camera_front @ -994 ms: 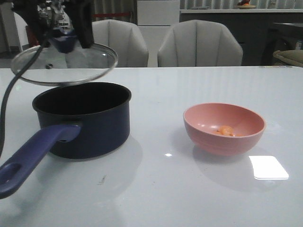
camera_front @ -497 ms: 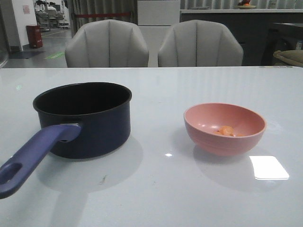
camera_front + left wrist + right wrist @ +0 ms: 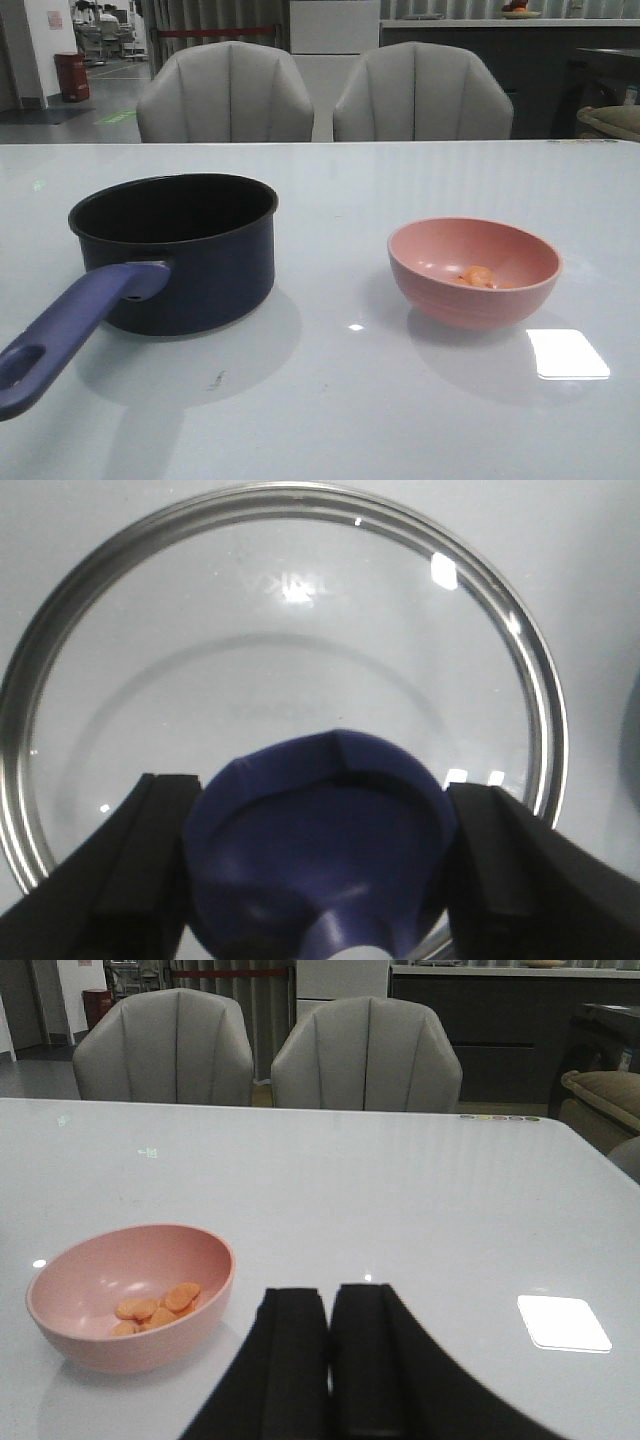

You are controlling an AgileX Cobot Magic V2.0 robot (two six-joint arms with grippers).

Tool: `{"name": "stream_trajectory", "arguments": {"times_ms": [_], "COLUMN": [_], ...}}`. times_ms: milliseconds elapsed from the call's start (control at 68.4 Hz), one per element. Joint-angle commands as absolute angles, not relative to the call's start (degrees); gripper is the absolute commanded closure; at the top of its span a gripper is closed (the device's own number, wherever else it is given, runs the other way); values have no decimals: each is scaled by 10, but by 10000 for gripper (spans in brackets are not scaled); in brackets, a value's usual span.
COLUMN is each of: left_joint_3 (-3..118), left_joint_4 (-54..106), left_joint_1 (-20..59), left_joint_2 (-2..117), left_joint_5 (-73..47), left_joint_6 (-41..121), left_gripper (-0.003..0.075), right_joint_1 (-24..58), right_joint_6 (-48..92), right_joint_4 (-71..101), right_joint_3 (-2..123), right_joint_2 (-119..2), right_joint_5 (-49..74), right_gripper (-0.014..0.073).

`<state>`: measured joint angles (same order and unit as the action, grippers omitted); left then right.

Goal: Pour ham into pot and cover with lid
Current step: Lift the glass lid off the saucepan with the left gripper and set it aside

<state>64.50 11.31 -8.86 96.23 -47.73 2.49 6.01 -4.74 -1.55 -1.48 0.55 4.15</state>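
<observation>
On the white table (image 3: 330, 400) the dark navy pot (image 3: 180, 250) stands uncovered at the left, its mouth open upward and its interior too dark to read. Its long purple-blue handle (image 3: 75, 330) runs toward the near left edge, with the hole at its end visible. To the right, well apart from the pot, sits a pink bowl (image 3: 474, 272), upright. The ham (image 3: 160, 1307) lies in the bottom of that bowl as a few small orange-pink chunks, touching one another; none is seen on the table. The lid (image 3: 290, 630) appears only in the left wrist view: a round glass disc with a metal rim, seen from above against a pale surface. The left hand (image 3: 320, 850) pinches its flared dark blue knob (image 3: 320, 850), with one black finger (image 3: 140, 870) pressed against each side of the knob. Whether the lid rests on the table or hangs clear of it cannot be told from this view. The right hand (image 3: 330, 1360) appears in its own wrist view with its two black fingers pressed together and nothing between them, positioned to the right of the pink bowl and apart from it. Neither arm shows in the front view. Two grey chairs (image 3: 325, 95) stand at the far side of the table.
</observation>
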Motion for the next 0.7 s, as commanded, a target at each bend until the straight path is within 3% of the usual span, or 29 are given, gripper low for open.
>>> {"name": "stream_trajectory", "arguments": {"times_ms": [0,132,292,365,687], "left_joint_3": [659,659,659,660,683], "left_joint_4": [115,111,108,108,97], "left_joint_1": [-89,-88,-83,-83,-61], "left_joint_2": [962,979,981,981,915], "left_joint_5": [-451,-446,-440,-440,-439], "left_joint_6": [25,26,39,39,55], "left_gripper": [437,393,139,72,113], "right_joint_1": [57,57,57,57,57], "right_joint_6": [-44,-44,-44,-44,-44], "right_joint_4": [-25,-25,-25,-25,-25], "right_joint_3": [-12,-12,-12,-12,-12], "right_joint_2": [17,17,17,17,17], "right_joint_5": [-4,-4,-4,-4,-4], "right_gripper": [435,435,435,435,435]}}
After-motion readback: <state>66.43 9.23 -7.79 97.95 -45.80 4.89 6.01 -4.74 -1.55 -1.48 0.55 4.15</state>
